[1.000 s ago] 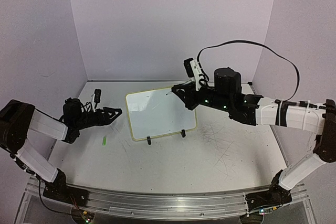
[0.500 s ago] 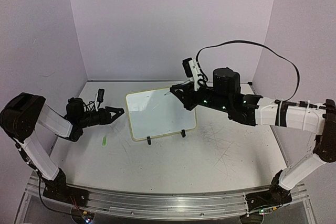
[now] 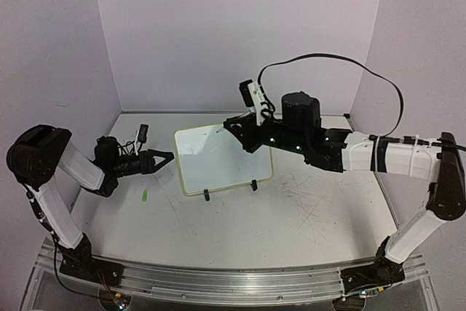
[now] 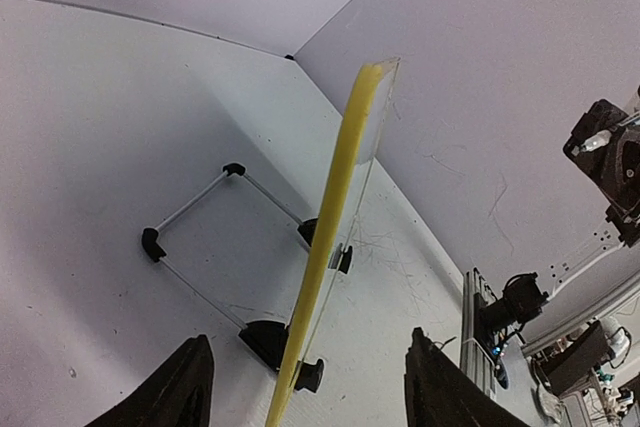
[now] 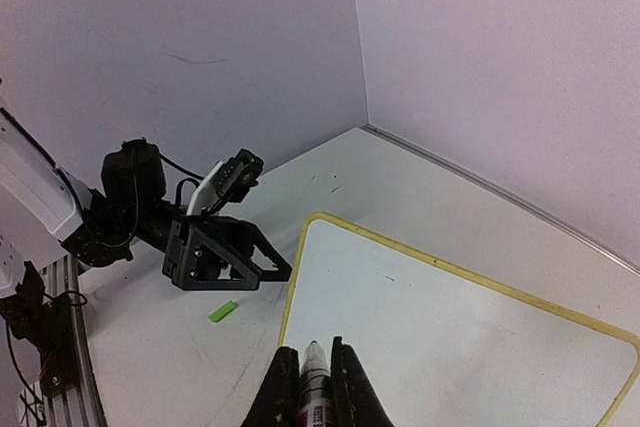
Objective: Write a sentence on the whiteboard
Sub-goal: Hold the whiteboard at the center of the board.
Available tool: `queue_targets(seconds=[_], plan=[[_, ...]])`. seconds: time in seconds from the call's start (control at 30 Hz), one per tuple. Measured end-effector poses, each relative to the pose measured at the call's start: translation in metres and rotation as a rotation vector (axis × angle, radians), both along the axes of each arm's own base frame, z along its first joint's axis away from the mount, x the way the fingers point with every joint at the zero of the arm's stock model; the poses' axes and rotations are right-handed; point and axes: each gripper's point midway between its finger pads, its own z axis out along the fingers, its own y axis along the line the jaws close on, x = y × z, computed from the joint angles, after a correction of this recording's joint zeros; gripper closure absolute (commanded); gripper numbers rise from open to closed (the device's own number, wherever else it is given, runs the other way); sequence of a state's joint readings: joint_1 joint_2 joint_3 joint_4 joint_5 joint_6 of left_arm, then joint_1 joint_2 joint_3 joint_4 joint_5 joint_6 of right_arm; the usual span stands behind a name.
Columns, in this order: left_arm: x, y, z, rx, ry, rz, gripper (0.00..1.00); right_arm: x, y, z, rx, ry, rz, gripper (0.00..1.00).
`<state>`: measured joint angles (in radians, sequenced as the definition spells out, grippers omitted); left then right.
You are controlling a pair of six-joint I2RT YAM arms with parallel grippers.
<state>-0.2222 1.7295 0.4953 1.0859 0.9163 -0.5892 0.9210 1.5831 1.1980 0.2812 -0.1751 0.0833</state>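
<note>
On table (image 3: 291,209) centre: whiteboard (image 3: 218,154) tilted, yellow frame, two black feet.

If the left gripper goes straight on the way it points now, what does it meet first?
Probably the whiteboard: its yellow left edge stands straight ahead of the left gripper, in line with the gap between its open fingers. Nothing shows between them, though depth is unclear.
</note>
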Motion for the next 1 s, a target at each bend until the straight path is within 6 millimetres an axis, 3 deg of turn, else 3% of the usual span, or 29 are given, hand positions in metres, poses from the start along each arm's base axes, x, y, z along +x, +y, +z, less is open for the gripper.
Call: queue_targets(seconds=[0.4,1.0], plan=[[0.011,-0.022,0.004,-0.034,-0.024,-0.068,0.75,0.0,0.04,-0.005,-0.002,0.002,0.047,1.0],[0.01,-0.027,-0.001,-0.039,-0.046,-0.108,0.94,0.009,0.07,-0.026,-0.03,0.013,0.021,1.0]])
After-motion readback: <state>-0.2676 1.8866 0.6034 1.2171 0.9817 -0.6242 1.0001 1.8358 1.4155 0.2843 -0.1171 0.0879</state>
